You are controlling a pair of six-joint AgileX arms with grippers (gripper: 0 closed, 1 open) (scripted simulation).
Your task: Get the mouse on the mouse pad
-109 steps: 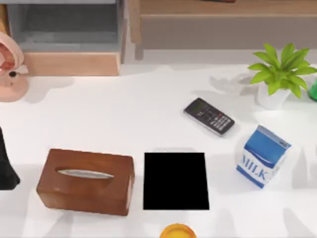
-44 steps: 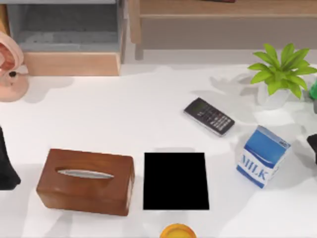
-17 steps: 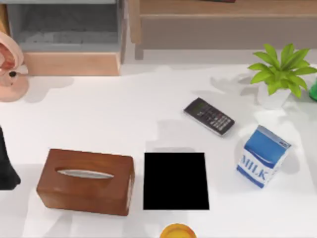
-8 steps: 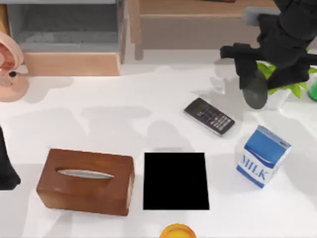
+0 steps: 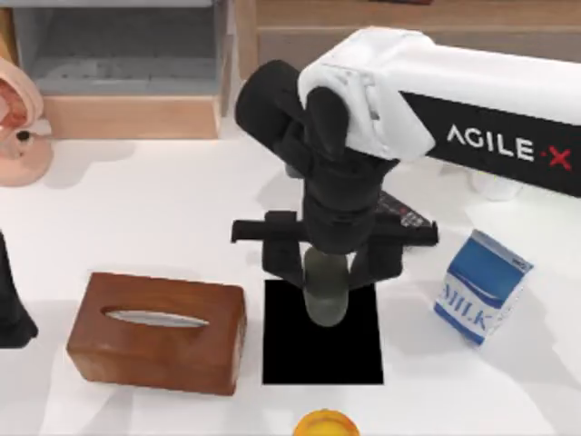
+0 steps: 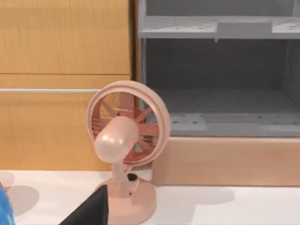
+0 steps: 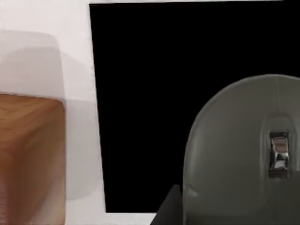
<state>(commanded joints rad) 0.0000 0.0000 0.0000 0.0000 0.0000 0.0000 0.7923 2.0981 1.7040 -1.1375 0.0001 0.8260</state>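
Bright, even light; soft shadows on the white table (image 5: 182,209); slight blur throughout.

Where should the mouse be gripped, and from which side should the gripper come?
Grip the mouse across its two long curved sides, near the middle, coming from above. It is a smooth oval, and looks narrow enough there for two fingers. The right gripper holds it this way now, over the mouse pad. The left arm sits parked at the top view's left edge.
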